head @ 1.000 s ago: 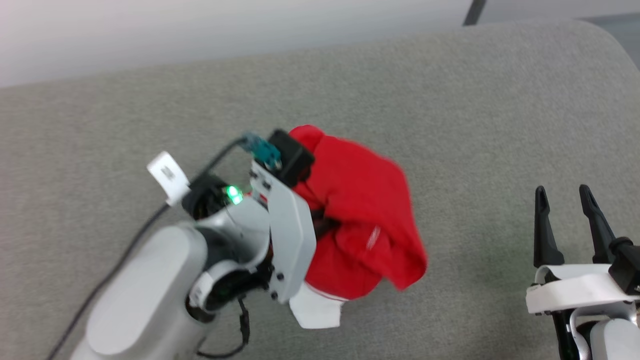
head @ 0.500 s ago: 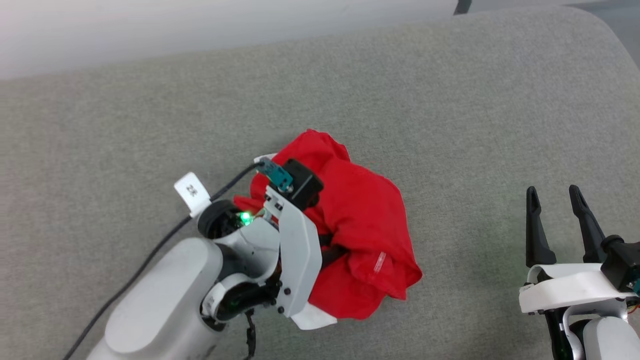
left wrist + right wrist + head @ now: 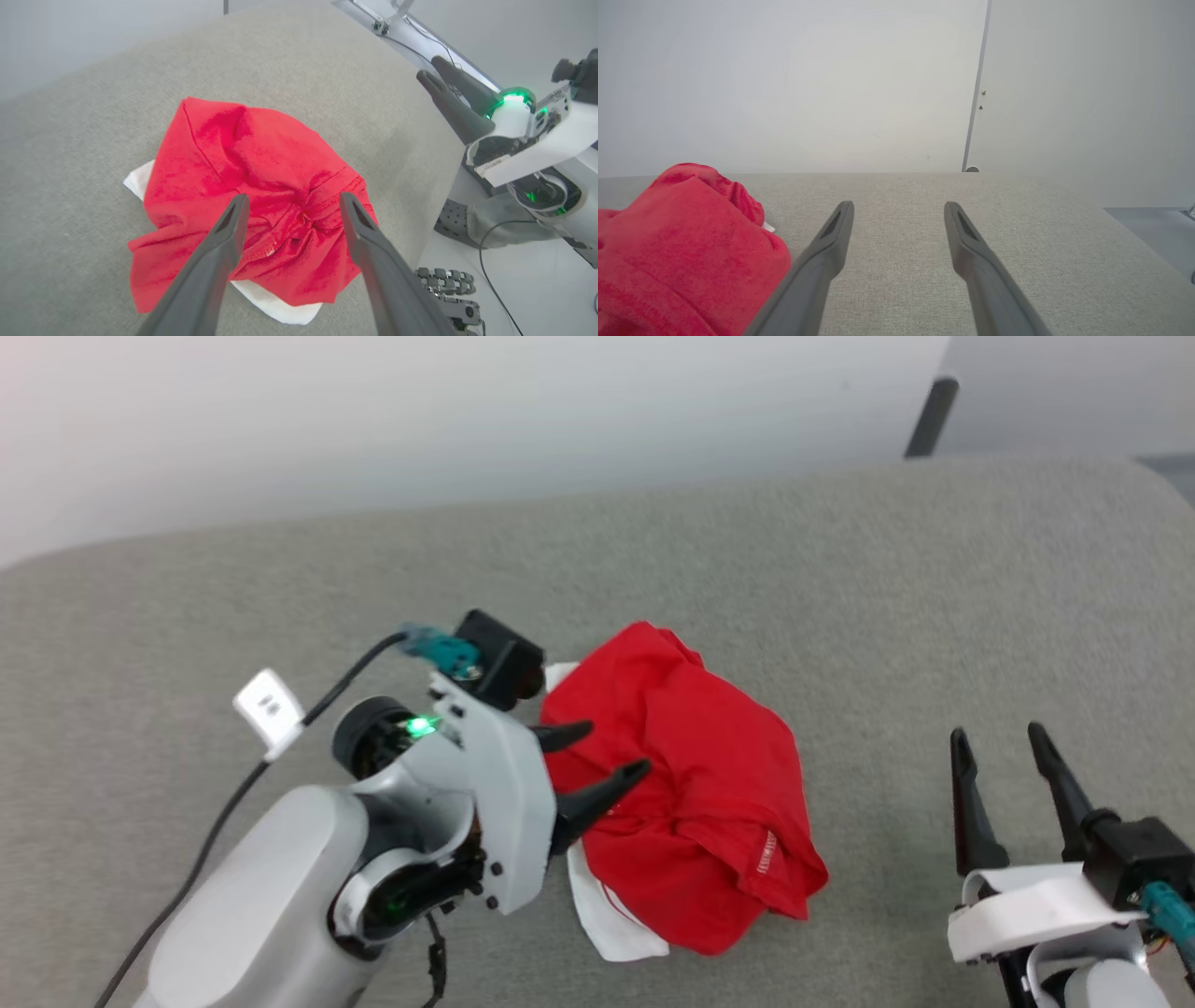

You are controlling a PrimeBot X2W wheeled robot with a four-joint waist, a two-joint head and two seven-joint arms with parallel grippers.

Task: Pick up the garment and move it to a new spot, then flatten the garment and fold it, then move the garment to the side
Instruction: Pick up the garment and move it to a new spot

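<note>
The garment (image 3: pixel 695 793) lies crumpled in a heap on the grey fabric surface, red with white sleeve parts poking out at its near and far left edges. It also appears in the left wrist view (image 3: pixel 252 196) and at the lower left of the right wrist view (image 3: pixel 677 247). Its lettering shows near the heap's lower right edge. My left gripper (image 3: pixel 611 751) is open just above the heap's left side, fingers apart with no cloth between them; its wrist view (image 3: pixel 292 200) looks down on the bunched cloth. My right gripper (image 3: pixel 999 747) stands open well to the right of the garment, empty.
The grey padded surface (image 3: pixel 840 597) stretches all around the heap, with a pale wall behind it and a dark pole (image 3: pixel 929 415) at the back right. The surface's rounded right edge (image 3: pixel 1158 495) is near my right arm.
My left gripper has let go of the garment and opened, pulling back to the left; the heap now rests on the surface. The head camera has shifted, moving the whole picture.
</note>
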